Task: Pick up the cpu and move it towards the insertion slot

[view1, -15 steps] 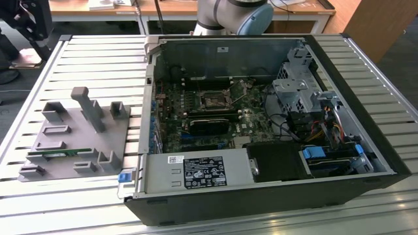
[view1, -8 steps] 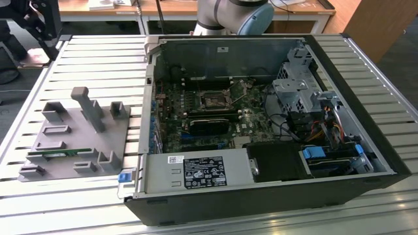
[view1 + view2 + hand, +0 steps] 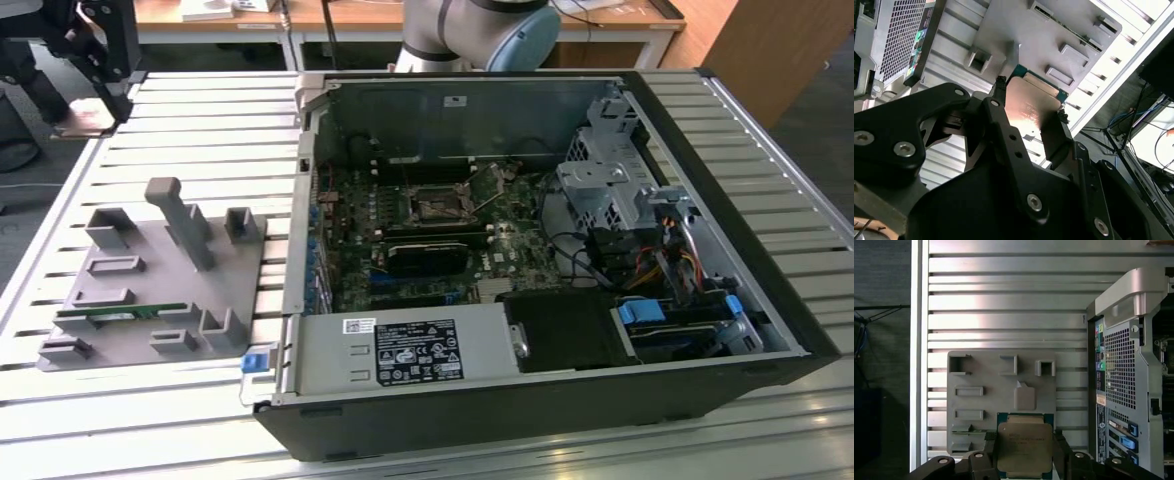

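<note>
Jaws: the gripper (image 3: pixel 1024 460) is clamped on the cpu (image 3: pixel 1025 447) by two opposite edges.
Cpu: held flat, silver top showing — above the grey holder tray (image 3: pixel 979 370).
Insertion slot (image 3: pixel 435 207): inside the open computer case (image 3: pixel 747 290) on the bench — well apart from the gripper.

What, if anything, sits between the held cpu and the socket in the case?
The rear wall of the case. The gripper holds the cpu above the grey fixture plate. The case is open on top, and the insertion slot lies uncovered on the board.
</note>
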